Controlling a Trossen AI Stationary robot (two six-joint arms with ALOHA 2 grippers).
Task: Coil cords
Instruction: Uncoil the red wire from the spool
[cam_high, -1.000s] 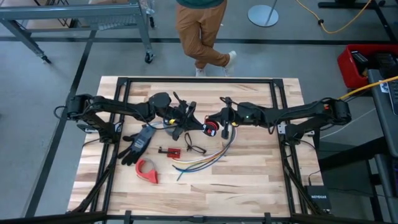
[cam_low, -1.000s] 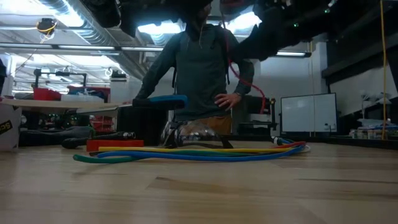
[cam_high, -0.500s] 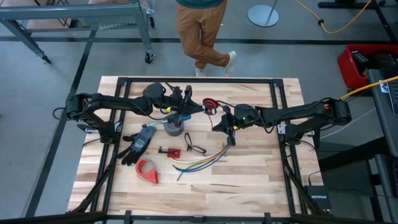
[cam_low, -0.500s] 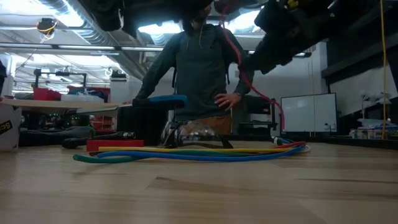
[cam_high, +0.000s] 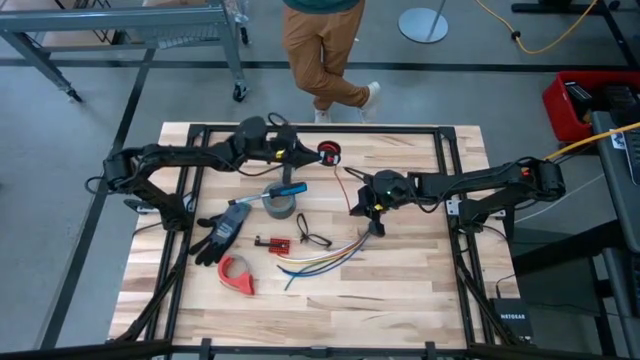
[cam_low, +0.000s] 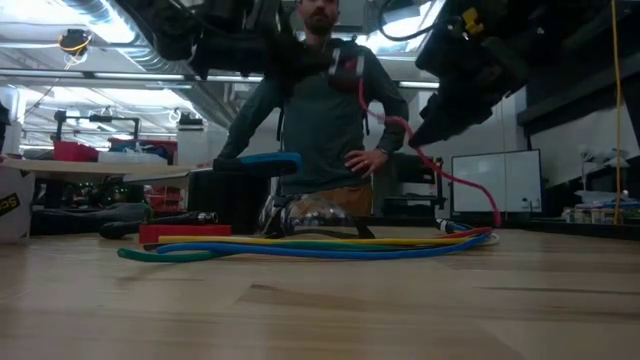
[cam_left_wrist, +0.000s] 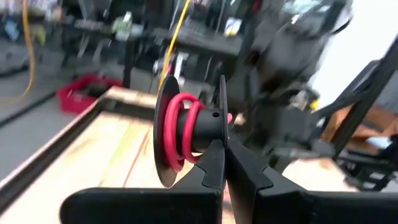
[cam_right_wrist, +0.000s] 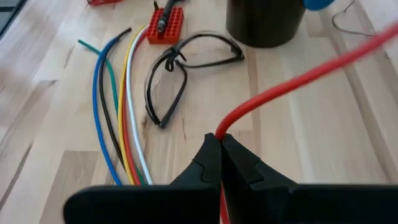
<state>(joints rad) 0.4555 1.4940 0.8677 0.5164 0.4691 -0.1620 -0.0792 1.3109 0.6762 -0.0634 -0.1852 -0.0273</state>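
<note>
The red wire is partly wound on a small black spool (cam_high: 327, 152), which also shows in the left wrist view (cam_left_wrist: 186, 130). My left gripper (cam_high: 314, 152) is shut on this spool, high above the table's far middle. A loose red strand (cam_low: 385, 115) runs from the spool to my right gripper (cam_high: 360, 204), which is shut on it above the table's middle. Beyond that gripper the strand drops to the table (cam_low: 492, 222) beside the multicoloured wires (cam_high: 325, 258). My left gripper pinches the spool between its two fingers at the lower rim of the flange nearer the camera (cam_left_wrist: 219, 146). The spool is lifted clear, its axis about level, with the red turns (cam_left_wrist: 177, 127) between its two flanges. My right gripper pinches the red strand (cam_right_wrist: 221, 132) between its two fingertips (cam_right_wrist: 208, 152), a single strand part-way along. The fingers slant down toward the table. The strand leaves them in a gentle curve toward the spool (cam_right_wrist: 348, 56); its other part hangs down to the table.
On the table stand a grey tape roll with a blue-handled screwdriver (cam_high: 281, 200), a black glove (cam_high: 222, 232), a red tape dispenser (cam_high: 238, 275), a red brick (cam_high: 272, 243) and safety glasses (cam_high: 312, 236). A person (cam_high: 322, 45) stands at the far edge.
My left gripper has carried the spool away from my right gripper, toward the table's far edge. A length of red strand now spans between the two grippers. My right gripper has come down a little, staying shut on the strand.
</note>
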